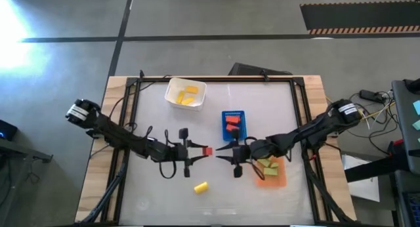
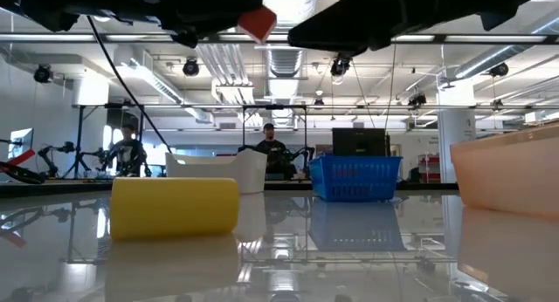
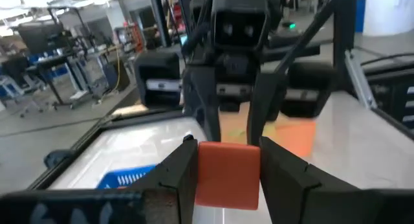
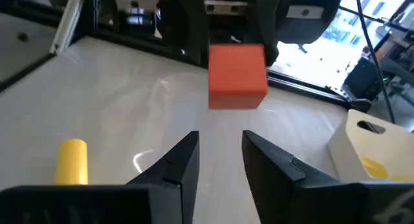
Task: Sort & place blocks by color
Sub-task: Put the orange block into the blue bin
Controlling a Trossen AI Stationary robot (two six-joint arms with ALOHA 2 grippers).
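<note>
My left gripper point(image 1: 203, 150) hovers over the table's middle, shut on a red block point(image 1: 208, 150) that is high in the low view point(image 2: 258, 23). My right gripper point(image 1: 224, 150) faces it from the right, open, its fingers point(image 4: 184, 156) a short way from the block point(image 4: 237, 75) and touching nothing. One yellow block point(image 1: 201, 186) lies on its side on the table, nearer the front point(image 2: 175, 206). More yellow blocks sit in the white tub point(image 1: 186, 94), red ones in the blue tray point(image 1: 233, 115), light green ones in the orange tray point(image 1: 275, 178). My left gripper pinches the red block by two opposite side faces point(image 3: 207, 169) between its two fingers point(image 3: 174, 175). The fingers come level from the table's left. The block is lifted clear of the table, and its far end sticks out past the fingertips toward my right gripper.
The white tub stands at the far left of the work area, the blue tray at the far middle, the orange tray at the near right under my right arm. A dark frame point(image 1: 131, 89) borders the table. People sit in the room behind point(image 2: 269, 149).
</note>
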